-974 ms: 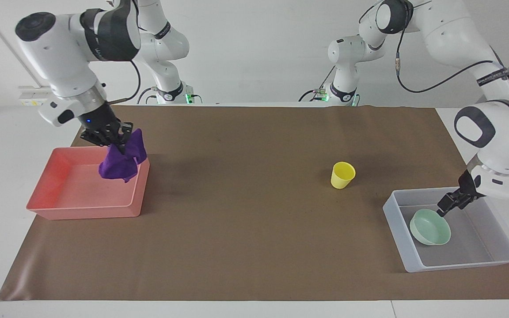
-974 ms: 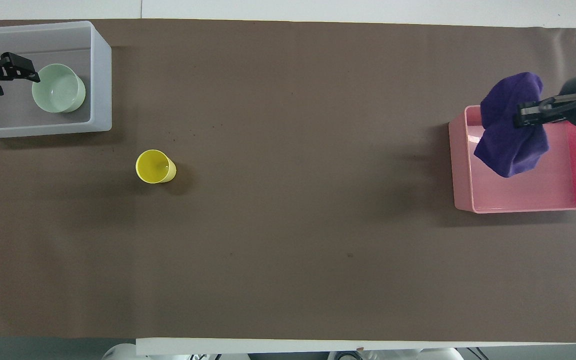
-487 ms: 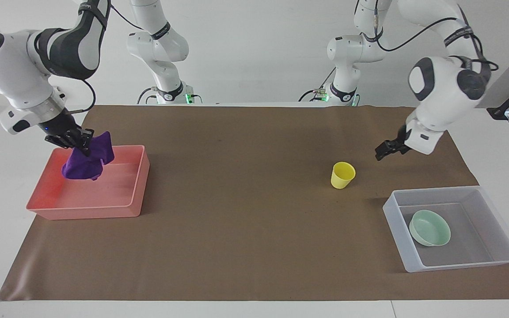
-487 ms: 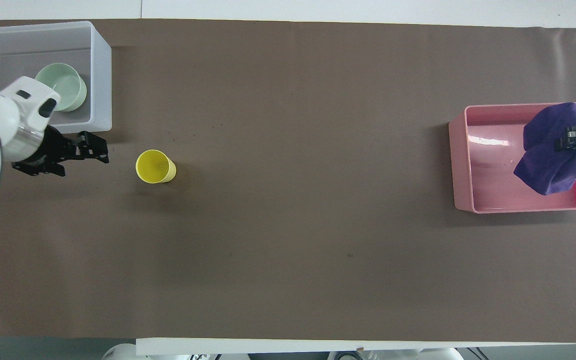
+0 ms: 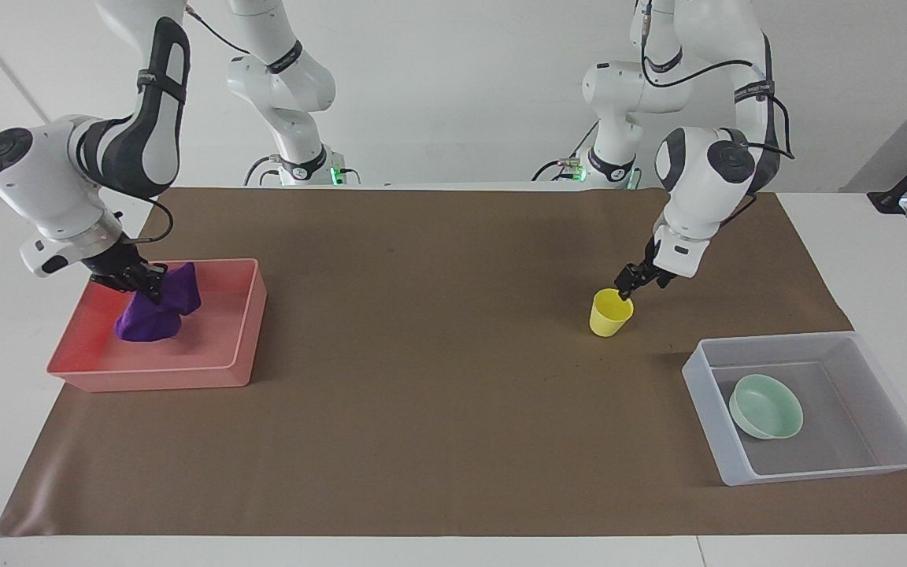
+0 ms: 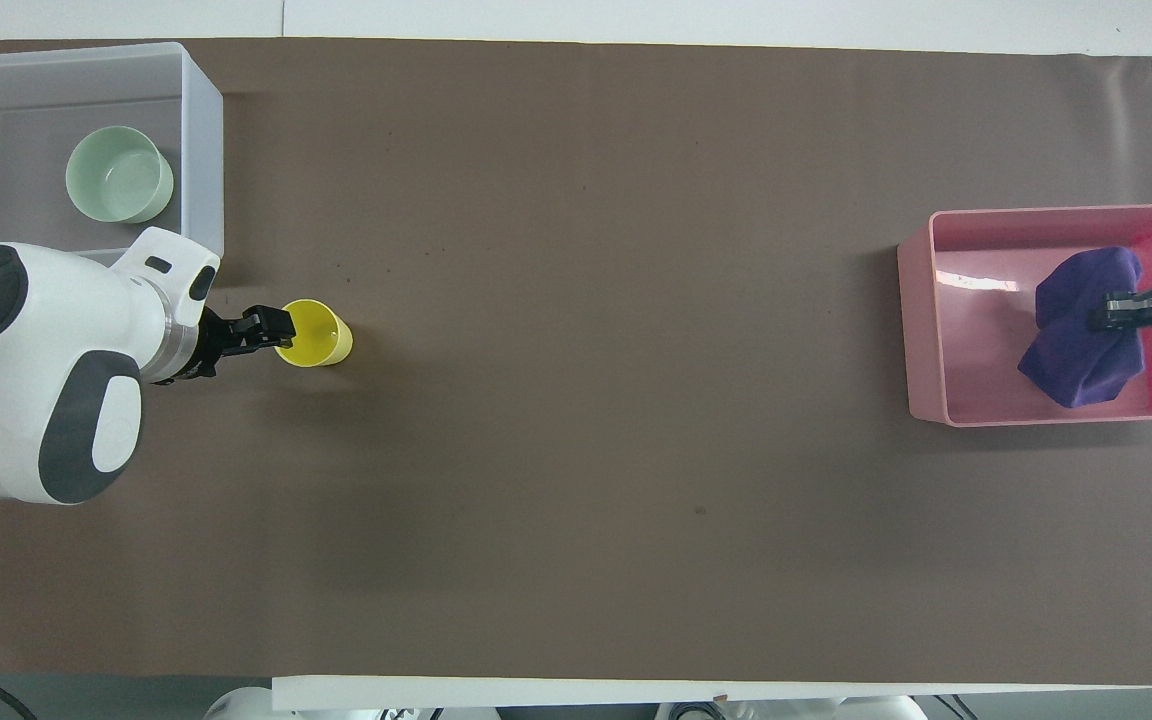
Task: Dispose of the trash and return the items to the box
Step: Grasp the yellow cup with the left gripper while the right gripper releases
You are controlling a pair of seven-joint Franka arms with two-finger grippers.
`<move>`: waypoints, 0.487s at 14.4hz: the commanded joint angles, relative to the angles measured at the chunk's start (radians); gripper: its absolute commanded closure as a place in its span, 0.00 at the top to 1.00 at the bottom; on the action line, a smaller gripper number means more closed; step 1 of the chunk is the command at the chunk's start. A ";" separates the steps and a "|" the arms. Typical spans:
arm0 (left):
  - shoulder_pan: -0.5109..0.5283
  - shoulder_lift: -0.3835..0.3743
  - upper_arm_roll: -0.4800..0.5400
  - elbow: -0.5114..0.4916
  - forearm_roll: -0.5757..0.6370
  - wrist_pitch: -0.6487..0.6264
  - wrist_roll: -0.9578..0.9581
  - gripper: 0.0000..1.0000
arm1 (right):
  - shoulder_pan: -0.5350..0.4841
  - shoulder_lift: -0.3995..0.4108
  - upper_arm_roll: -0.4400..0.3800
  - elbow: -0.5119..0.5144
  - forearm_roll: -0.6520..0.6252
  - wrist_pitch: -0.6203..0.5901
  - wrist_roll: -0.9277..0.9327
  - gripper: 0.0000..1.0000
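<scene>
The purple rag (image 5: 156, 313) lies bunched in the pink tray (image 5: 154, 378), its top still pinched in my right gripper (image 5: 144, 285). In the overhead view the rag (image 6: 1071, 330) sits near the middle of the tray, under the right gripper (image 6: 1121, 305). The yellow cup (image 5: 609, 315) stands upright on the brown mat. My left gripper (image 5: 627, 288) is at the cup's rim, on the side toward the left arm's end, as the overhead view shows (image 6: 271, 325) beside the cup (image 6: 314, 335). The mint-green bowl (image 5: 766, 405) sits in the translucent box (image 5: 705, 421).
The box (image 6: 201, 130) with the bowl (image 6: 119, 187) stands at the left arm's end of the table, farther from the robots than the cup. The pink tray stands at the right arm's end. A brown mat (image 5: 422, 354) covers the table.
The right gripper has lowered the rag into the pink tray. The left gripper has left the bowl in the box and moved over to the cup's rim.
</scene>
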 commanded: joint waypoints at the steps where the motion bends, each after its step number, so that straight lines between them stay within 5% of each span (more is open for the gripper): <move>1: -0.030 -0.008 0.011 -0.034 -0.001 0.061 -0.076 0.27 | -0.004 -0.008 0.013 -0.010 -0.007 0.018 -0.017 0.47; 3: -0.028 -0.008 0.011 -0.049 -0.001 0.109 -0.078 0.08 | -0.004 -0.005 0.016 -0.001 -0.007 0.016 -0.020 0.79; 7: -0.028 -0.008 0.011 -0.053 -0.001 0.126 -0.084 0.00 | 0.069 0.004 0.025 0.095 0.007 -0.080 -0.001 0.86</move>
